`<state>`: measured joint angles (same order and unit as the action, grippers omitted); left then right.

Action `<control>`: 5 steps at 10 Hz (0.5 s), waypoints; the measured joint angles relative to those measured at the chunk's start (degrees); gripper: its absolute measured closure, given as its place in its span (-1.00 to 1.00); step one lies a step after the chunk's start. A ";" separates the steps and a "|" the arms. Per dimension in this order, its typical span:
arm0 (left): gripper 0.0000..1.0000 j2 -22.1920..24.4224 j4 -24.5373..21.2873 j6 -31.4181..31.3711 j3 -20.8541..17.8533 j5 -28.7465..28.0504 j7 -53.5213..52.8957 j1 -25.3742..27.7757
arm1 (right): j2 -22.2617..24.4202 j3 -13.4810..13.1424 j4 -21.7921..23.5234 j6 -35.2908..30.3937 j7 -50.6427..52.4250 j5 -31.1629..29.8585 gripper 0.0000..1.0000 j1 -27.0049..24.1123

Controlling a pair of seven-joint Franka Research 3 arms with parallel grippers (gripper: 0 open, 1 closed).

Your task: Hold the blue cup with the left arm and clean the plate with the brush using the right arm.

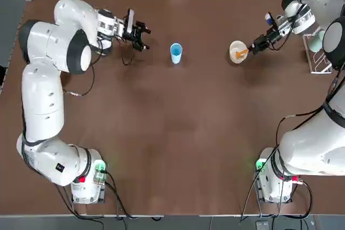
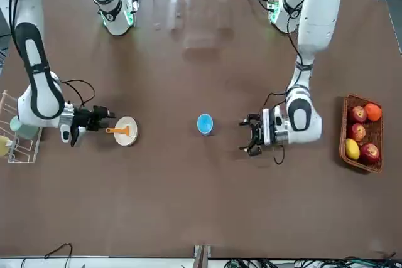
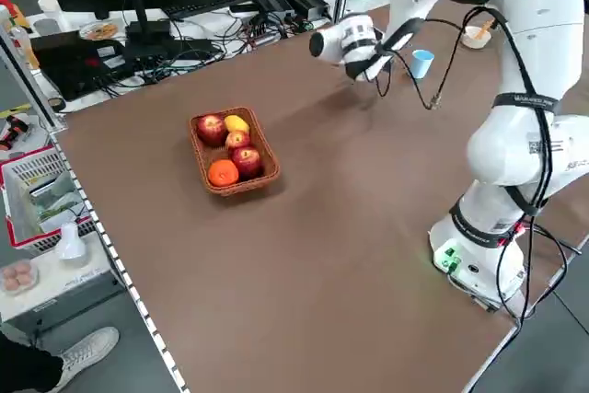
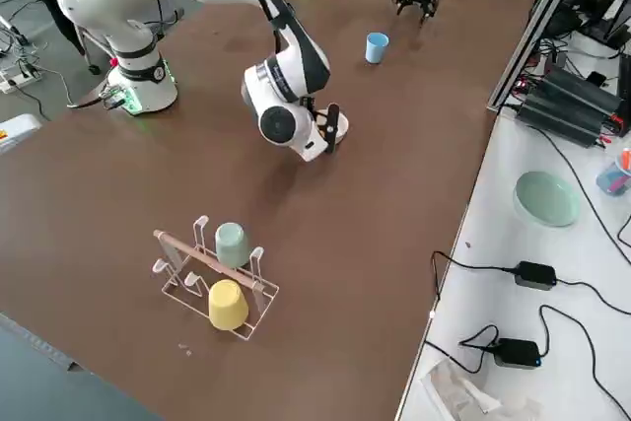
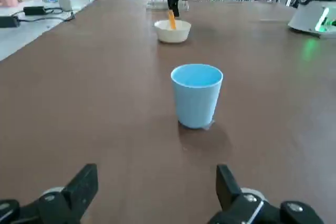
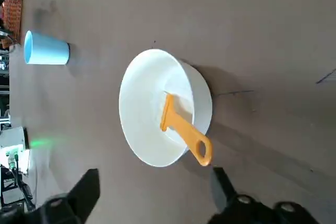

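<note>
- Clock hands are laid over the tabletop from its centre, with 12 pointing straight away from my bases.
- Toward 10, beyond my left forearm, I have a brown wicker basket [image 2: 347,152] holding three red apples [image 2: 369,152], an orange [image 2: 372,112] and a yellow fruit [image 2: 352,149].
- At 11 is my left gripper [image 5: 157,170], its two fingers spread wide with nothing between them. It is to the left of the cup and apart from it.
- Close to 12, the light-blue cup [image 1: 176,53] stands upright on the brown tabletop [image 1: 178,133], its mouth facing up.
- Between 1 and 2, well apart from the cup, a small white bowl [image 6: 142,98] sits upright on the table. The orange-handled brush [image 6: 182,128] leans in it, its head inside and its handle over the rim, toward my right gripper.
- Just past the bowl, also between 1 and 2, I have my right gripper [image 6: 156,174] with its fingers apart, gripping nothing. The end of the brush handle is near one fingertip.
- At 2, a white wire rack [image 4: 210,261] carries a pale green cup [image 4: 232,245] and a yellow cup [image 4: 228,305], both upside down.
</note>
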<state>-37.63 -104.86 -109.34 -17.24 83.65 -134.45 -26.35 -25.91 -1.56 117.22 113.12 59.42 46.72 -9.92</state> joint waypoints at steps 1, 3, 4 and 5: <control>-0.99 3.24 -0.13 -1.53 -0.44 -6.15 6.55 0.64 | 0.01 -0.29 -0.45 0.00 0.16 -1.12 -1.00 -0.59; -0.99 9.02 -0.32 -5.63 -1.67 -16.68 19.49 0.99 | 0.33 -0.46 -3.07 -0.13 0.19 -6.75 -1.00 -2.37; -0.99 11.23 -0.40 -7.20 -2.18 -22.47 26.57 1.01 | 0.99 -0.44 -5.68 -0.19 -1.28 -11.11 -1.00 -2.66; -0.99 12.97 -0.42 -8.31 -2.49 -28.43 33.64 1.01 | 2.19 0.13 -8.63 -0.40 -4.85 -15.86 -1.00 -2.53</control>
<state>-24.66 -105.27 -117.65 -19.73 55.23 -100.81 -25.34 -23.72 -1.43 108.59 112.72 54.57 30.86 -12.46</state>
